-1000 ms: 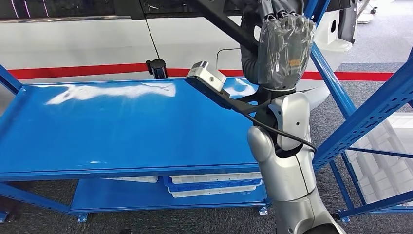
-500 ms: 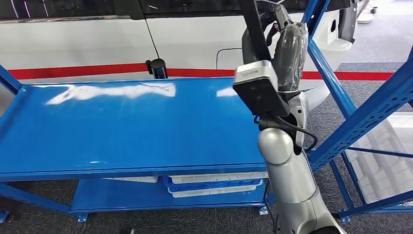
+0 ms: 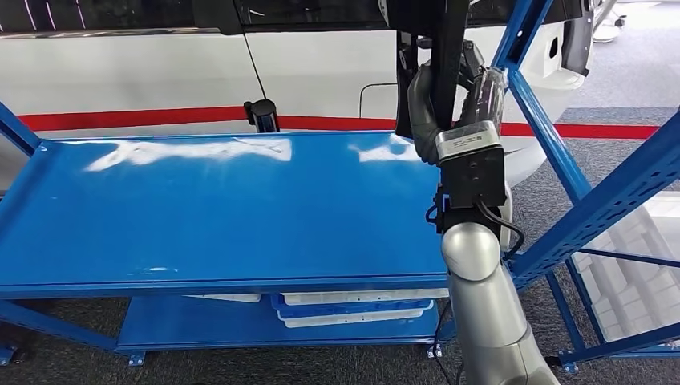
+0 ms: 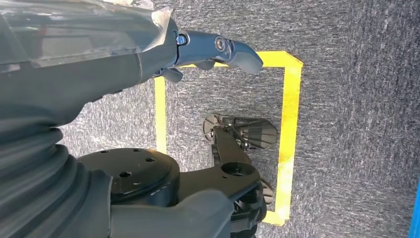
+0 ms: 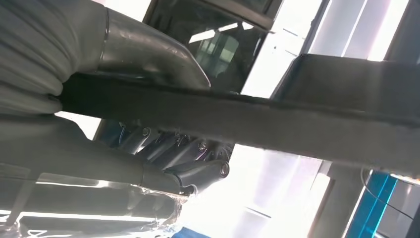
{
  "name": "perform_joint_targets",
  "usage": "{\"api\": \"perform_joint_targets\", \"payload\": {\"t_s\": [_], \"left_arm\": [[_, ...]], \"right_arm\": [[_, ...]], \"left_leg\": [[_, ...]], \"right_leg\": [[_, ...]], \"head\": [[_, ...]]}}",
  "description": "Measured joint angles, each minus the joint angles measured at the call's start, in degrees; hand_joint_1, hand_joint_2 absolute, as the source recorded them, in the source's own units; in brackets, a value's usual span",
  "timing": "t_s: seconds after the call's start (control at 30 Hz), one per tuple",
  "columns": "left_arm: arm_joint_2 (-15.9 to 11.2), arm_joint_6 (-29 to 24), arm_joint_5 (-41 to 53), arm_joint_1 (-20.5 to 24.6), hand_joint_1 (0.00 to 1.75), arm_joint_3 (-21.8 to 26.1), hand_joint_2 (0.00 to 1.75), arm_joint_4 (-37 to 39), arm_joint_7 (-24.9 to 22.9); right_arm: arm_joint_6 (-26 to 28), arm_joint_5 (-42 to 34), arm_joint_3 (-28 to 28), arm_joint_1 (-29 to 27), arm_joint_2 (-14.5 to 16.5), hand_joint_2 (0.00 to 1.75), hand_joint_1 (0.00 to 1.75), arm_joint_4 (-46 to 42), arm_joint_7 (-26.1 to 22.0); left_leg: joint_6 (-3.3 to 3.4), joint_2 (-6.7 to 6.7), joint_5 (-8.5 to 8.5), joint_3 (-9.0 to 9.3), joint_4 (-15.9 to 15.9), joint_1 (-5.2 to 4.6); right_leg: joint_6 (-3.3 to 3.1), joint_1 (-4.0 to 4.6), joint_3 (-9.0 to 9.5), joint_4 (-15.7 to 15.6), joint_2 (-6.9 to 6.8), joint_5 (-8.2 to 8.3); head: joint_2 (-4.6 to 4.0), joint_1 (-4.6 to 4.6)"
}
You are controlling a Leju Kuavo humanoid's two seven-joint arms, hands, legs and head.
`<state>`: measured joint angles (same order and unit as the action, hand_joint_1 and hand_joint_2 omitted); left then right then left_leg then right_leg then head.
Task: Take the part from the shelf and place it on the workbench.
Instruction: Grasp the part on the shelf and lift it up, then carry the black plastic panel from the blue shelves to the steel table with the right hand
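The blue shelf [image 3: 200,208] spreads bare across the frame's left and centre, its front edge running low across the picture, blue uprights [image 3: 553,152] at right. At upper centre-right the right hand [image 3: 469,92] grips a long black part [image 3: 449,48], which rises out of the frame's top. The left hand [image 4: 218,49] hangs over grey carpet [image 4: 346,124], fingers loosely apart, holding nothing.

Our right arm [image 3: 479,313] rises from the lower right of the head view to the upper centre, where our right hand [image 3: 479,90] is raised, fingers [image 5: 195,171] curled around a dark bar. Our left hand [image 4: 148,49] hangs downward, its fingers [image 4: 233,49] loosely apart and holding nothing.
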<state>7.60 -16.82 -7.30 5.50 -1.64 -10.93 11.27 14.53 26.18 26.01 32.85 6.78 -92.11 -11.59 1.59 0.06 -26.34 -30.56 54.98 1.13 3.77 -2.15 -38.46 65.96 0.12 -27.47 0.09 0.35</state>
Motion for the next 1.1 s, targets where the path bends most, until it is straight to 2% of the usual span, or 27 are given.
{"api": "perform_joint_targets", "payload": {"t_s": [0.03, 0.07, 0.1, 0.13, 0.2, 0.23, 0.3, 0.37, 0.4, 0.43, 0.47, 0.5, 0.57, 0.6, 0.63, 0.7, 0.73, 0.77, 0.8, 0.87, 0.9, 0.93, 0.97, 1.0, 1.03, 1.07, 1.1], "left_arm": [[-0.1, -0.2, 0.0, 0.0, 0.0, 0.0, 1.75, 0.0, 0.0], [-0.1, -0.3, -0.2, 0.0, 0.0, 0.1, 1.75, 0.0, 0.0], [-0.2, -0.4, -0.3, 0.0, 0.0, 0.2, 1.75, 0.0, -0.1], [-0.2, -0.6, -0.6, -0.1, 0.0, 0.3, 1.75, 0.0, -0.1], [-0.2, -0.6, -0.9, -0.4, 0.0, 0.7, 1.75, 0.0, -0.3], [-0.2, -0.7, -1.0, -0.5, 0.0, 0.8, 1.75, 0.0, -0.3], [-0.3, -0.8, -0.9, -0.7, 0.0, 0.9, 1.75, 0.0, -0.4], [-0.2, -1.0, -0.9, -0.9, 0.0, 0.9, 1.75, 0.0, -0.3], [-0.2, -1.2, -0.9, -1.1, 0.0, 0.9, 1.75, 0.1, -0.3], [-0.2, -1.4, -0.9, -1.3, 0.0, 0.9, 1.75, 0.1, -0.3], [-0.2, -1.7, -0.8, -1.4, 0.0, 1.0, 1.75, 0.1, -0.4], [-0.2, -2.0, -0.7, -1.5, 0.0, 1.0, 1.75, 0.1, -0.5], [-0.4, -2.7, -0.6, -1.4, 0.0, 1.1, 1.75, 0.1, -0.7], [-0.4, -3.0, -0.5, -1.3, 0.0, 1.2, 1.75, 0.1, -0.6], [-0.6, -3.1, -0.4, -1.3, 0.0, 1.2, 1.75, 0.1, -0.3], [-0.8, -2.9, -0.3, -1.3, 0.0, 1.4, 1.75, 0.1, 0.9], [-0.9, -2.6, -0.3, -1.3, 0.0, 1.5, 1.75, 0.1, 1.7], [-1.1, -2.2, -0.3, -1.2, 0.0, 1.6, 1.75, 0.1, 2.4], [-1.2, -1.8, -0.3, -1.0, 0.0, 1.7, 1.75, 0.1, 3.0], [-1.4, -1.4, -0.3, -0.7, 0.0, 1.8, 1.75, 0.0, 3.4], [-1.4, -1.3, -0.3, -0.7, 0.0, 1.8, 1.75, 0.0, 3.5], [-1.4, -1.3, -0.3, -0.6, 0.0, 1.9, 1.75, 0.0, 3.5], [-1.4, -1.3, -0.3, -0.6, 0.0, 1.9, 1.75, 0.0, 3.5], [-1.4, -1.3, -0.3, -0.6, 0.0, 1.9, 1.75, 0.0, 3.5], [-1.4, -1.3, -0.3, -0.5, 0.0, 1.9, 1.75, 0.0, 3.5], [-1.5, -1.3, -0.3, -0.5, 0.0, 1.9, 1.75, 0.0, 3.5], [-1.5, -1.2, -0.3, -0.4, 0.0, 1.9, 1.75, 0.0, 3.5]], "right_arm": [[0.0, -0.2, 0.0, 0.0, -0.1, 1.75, 1.75, 0.0, 0.0], [-0.1, -0.7, 0.0, 0.0, -0.1, 1.75, 1.75, 0.0, -0.2], [-0.3, -1.5, 0.0, -0.2, -0.2, 1.75, 1.75, 0.0, -0.4], [-0.5, -2.5, -0.1, -0.5, -0.2, 1.75, 1.75, 0.0, -0.7], [-0.6, -4.1, -0.1, -1.4, -0.4, 1.75, 1.75, 0.0, -1.7], [-0.5, -4.7, -0.1, -2.1, -0.4, 1.75, 1.75, 0.0, -2.5], [0.3, -5.6, -0.1, -3.8, -0.6, 1.75, 1.75, 0.0, -4.4], [1.2, -6.2, -0.1, -6.0, -0.8, 1.75, 1.75, -0.1, -6.2], [1.5, -6.4, -0.1, -7.0, -0.9, 1.75, 1.75, -0.2, -7.0], [1.9, -6.5, -0.1, -7.9, -1.0, 1.75, 1.75, -0.3, -7.5], [2.1, -6.5, 0.0, -8.5, -1.0, 1.75, 1.75, -0.6, -7.8], [2.5, -6.4, 0.0, -9.0, -1.0, 1.75, 1.75, -1.0, -7.9], [3.2, -5.6, 0.1, -10.1, -0.9, 1.75, 1.75, -2.3, -7.7], [3.5, -5.2, 0.1, -10.6, -0.8, 1.75, 1.75, -3.1, -7.3], [3.6, -5.0, 0.0, -11.1, -0.8, 1.75, 1.75, -3.9, -6.6], [3.3, -5.1, -0.4, -12.2, -0.8, 1.75, 1.75, -5.5, -4.8], [3.2, -5.1, -0.8, -12.7, -0.9, 1.75, 1.75, -6.3, -4.0], [3.1, -4.9, -1.3, -13.2, -1.1, 1.75, 1.75, -7.0, -3.2], [3.1, -4.7, -2.0, -13.5, -1.3, 1.75, 1.75, -7.7, -2.7], [3.1, -4.6, -3.0, -14.1, -1.8, 1.75, 1.75, -8.5, -2.0], [3.1, -4.6, -3.4, -14.5, -2.0, 1.75, 1.75, -8.8, -1.8], [3.1, -4.5, -3.6, -14.8, -2.1, 1.75, 1.75, -9.0, -1.7], [3.1, -4.5, -3.8, -15.0, -2.2, 1.75, 1.75, -9.2, -1.6], [3.1, -4.5, -4.0, -15.1, -2.3, 1.75, 1.75, -9.4, -1.6], [3.1, -4.5, -4.1, -15.2, -2.4, 1.75, 1.75, -9.6, -1.6], [3.1, -4.4, -4.1, -15.1, -2.4, 1.75, 1.75, -9.8, -1.5], [3.1, -4.1, -4.2, -15.2, -2.4, 1.75, 1.75, -10.0, -1.3]], "left_leg": [[-0.57, -0.06, -0.37, -0.24, 0.5, 0.11], [-1.12, -0.15, -0.69, -0.49, 1.1, 0.11], [-1.56, -0.24, -0.93, -0.83, 1.7, 0.03], [-1.86, -0.3, -1.02, -1.12, 2.1, 0.01], [-2.22, -0.31, -1.34, -1.35, 2.6, 0.26], [-2.38, -0.25, -2.1, -1.68, 3.3, 0.43], [-2.69, -0.19, -5.49, -3.66, 8.1, 0.57], [-2.79, -0.2, -9.12, -6.78, 15.5, 0.54], [-2.7, -0.2, -9.83, -7.79, 17.9, 0.52], [-2.46, -0.21, -9.43, -7.85, 18.4, 0.46], [-2.05, -0.22, -8.11, -6.81, 16.7, 0.32], [-1.46, -0.27, -6.36, -4.79, 13.3, 0.08], [-0.25, -0.27, -4.13, -0.51, 6.1, -0.57], [0.1, -0.27, -3.72, 0.66, 4.0, -0.93], [0.26, -0.22, -3.65, 1.04, 3.2, -1.24], [0.52, -0.11, -2.68, 0.87, 2.5, -1.39], [0.76, 0.01, -1.98, 0.73, 1.9, -1.26], [1.08, 0.14, -1.15, 0.46, 1.4, -1.09], [1.26, 0.29, -0.38, 0.04, 1.0, -0.91], [1.43, 0.48, 0.69, -1.26, 1.0, -0.97], [1.32, 0.61, 1.16, -1.97, 1.0, -0.96], [1.19, 0.76, 1.66, -2.67, 1.0, -0.92], [0.98, 0.9, 2.13, -3.34, 1.1, -0.86], [0.73, 0.99, 2.54, -3.97, 1.3, -0.77], [0.41, 1.05, 2.88, -4.57, 1.5, -0.71], [0.06, 1.07, 3.15, -5.17, 1.9, -0.71], [-0.32, 1.07, 3.45, -5.64, 2.3, -0.75]], "right_leg": [[0.6, -0.1, 1.93, -3.4, -0.06, 1.3], [0.82, -0.13, 3.19, -5.9, -0.01, 2.12], [0.66, -0.18, 3.75, -7.0, 0.1, 2.3], [0.29, -0.02, 3.63, -6.6, 0.38, 2.12], [-0.19, -0.26, 3.21, -6.5, 0.45, 1.96], [-0.35, -0.24, 3.15, -6.4, 0.46, 1.96], [-0.96, -0.16, 3.1, -6.5, 0.37, 2.02], [-1.73, 0.27, 2.88, -6.5, 0.25, 2.17], [-2.03, 0.53, 2.7, -6.5, 0.23, 2.31], [-2.35, 0.79, 2.49, -6.5, 0.27, 2.49], [-2.64, 1.03, 2.28, -6.5, 0.36, 2.68], [-2.92, 1.22, 2.12, -6.6, 0.45, 2.89], [-3.06, 1.38, 2.0, -6.6, 0.55, 3.26], [-2.9, 1.34, 2.02, -6.7, 0.51, 3.45], [-2.63, 1.24, 2.02, -6.8, 0.43, 3.69], [-1.9, 1.21, 1.9, -6.9, 0.28, 4.2], [-1.72, 1.3, 1.5, -6.6, 0.23, 3.81], [-1.76, 1.41, 0.84, -5.4, 0.2, 2.61], [-2.02, 1.48, -0.12, -3.1, 0.17, 0.64], [-2.38, 1.34, -2.22, 3.8, 0.16, -3.86], [-2.11, 1.22, -2.75, 6.8, 0.15, -5.08], [-1.56, 1.07, -2.48, 8.3, 0.14, -5.29], [-0.83, 0.89, -1.2, 7.7, 0.12, -4.59], [-0.11, 0.67, 1.02, 5.2, 0.06, -3.47], [0.39, 0.45, 3.98, 1.2, -0.03, -2.68], [0.5, 0.48, 6.84, -2.9, -0.03, -2.4], [0.35, 0.59, 8.73, -5.9, -0.01, -2.47]], "head": [[0.0, 0.17], [0.0, 0.31], [0.0, 0.41], [0.0, 0.39], [0.0, 0.12], [0.0, -0.05], [0.0, -0.36], [0.0, -0.59], [0.0, -0.62], [0.0, -0.64], [0.0, -0.66], [0.0, -0.69], [0.0, -0.66], [0.0, -0.69], [0.0, -0.78], [0.0, -0.97], [0.0, -1.02], [0.0, -0.94], [0.0, -0.82], [0.0, -0.57], [0.0, -0.49], [0.0, -0.46], [0.0, -0.43], [0.0, -0.41], [0.0, -0.4], [0.0, -0.34], [0.0, -0.32]]}}
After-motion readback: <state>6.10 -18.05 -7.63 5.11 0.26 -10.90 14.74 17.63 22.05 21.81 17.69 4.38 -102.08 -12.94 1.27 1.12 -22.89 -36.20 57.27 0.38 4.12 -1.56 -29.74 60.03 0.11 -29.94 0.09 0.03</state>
